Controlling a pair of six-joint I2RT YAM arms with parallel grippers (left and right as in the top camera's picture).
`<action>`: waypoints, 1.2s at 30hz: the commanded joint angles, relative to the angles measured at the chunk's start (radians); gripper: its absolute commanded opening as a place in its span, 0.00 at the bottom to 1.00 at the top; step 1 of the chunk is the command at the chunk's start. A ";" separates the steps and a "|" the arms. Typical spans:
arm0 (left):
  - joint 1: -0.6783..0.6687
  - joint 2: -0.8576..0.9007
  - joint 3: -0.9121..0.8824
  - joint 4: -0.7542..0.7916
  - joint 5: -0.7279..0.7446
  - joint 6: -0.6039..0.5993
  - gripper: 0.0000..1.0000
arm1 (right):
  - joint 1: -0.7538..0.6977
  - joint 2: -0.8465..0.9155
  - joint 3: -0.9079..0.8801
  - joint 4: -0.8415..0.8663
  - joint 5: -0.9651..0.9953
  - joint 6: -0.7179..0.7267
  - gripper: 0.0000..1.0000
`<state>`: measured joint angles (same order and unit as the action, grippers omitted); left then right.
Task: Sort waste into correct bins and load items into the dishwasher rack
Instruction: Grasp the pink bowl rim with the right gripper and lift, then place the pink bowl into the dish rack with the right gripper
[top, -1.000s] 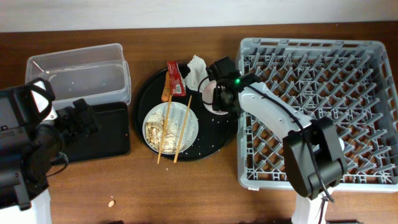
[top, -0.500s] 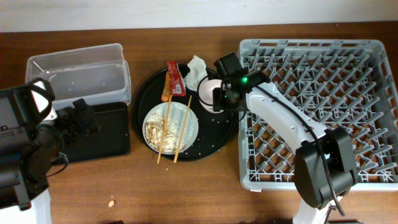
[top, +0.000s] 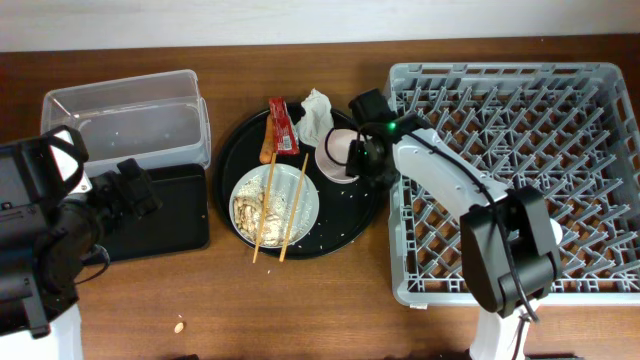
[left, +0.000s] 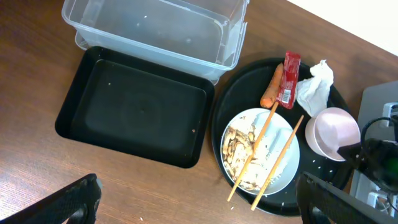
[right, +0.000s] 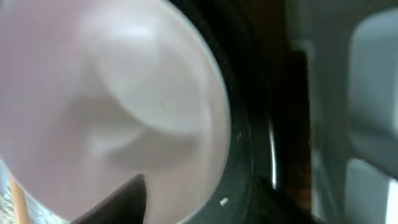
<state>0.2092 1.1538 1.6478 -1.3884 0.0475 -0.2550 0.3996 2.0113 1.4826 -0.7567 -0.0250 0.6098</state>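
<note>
The right gripper (top: 362, 156) sits at the bowl's (top: 336, 155) rim, on the side away from the round tray's (top: 345, 212) centre. Whether it clamps the rim, I cannot tell. The bowl stands mouth up on the tray's right part, beside the napkin (top: 316, 110). A second ago the gripper covered part of it; it still does.

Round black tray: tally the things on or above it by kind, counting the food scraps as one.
Dishes: 2 (plate, bowl)
Chopsticks: 2
Waste: 4 (wrapper, napkin, carrot piece, scraps)
Total: 8
</note>
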 joint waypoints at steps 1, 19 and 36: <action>0.004 -0.002 0.010 -0.001 -0.011 -0.010 0.99 | -0.012 0.004 -0.002 0.026 0.024 0.112 0.30; 0.004 -0.002 0.010 -0.005 -0.011 -0.010 0.99 | -0.040 -0.449 0.047 -0.319 0.979 -0.165 0.04; 0.003 -0.002 0.009 -0.005 -0.011 -0.010 0.99 | -0.333 -0.014 0.043 -0.139 1.246 -0.285 0.04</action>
<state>0.2092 1.1538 1.6478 -1.3949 0.0475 -0.2550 0.0437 1.9675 1.5242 -0.9035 1.2003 0.3439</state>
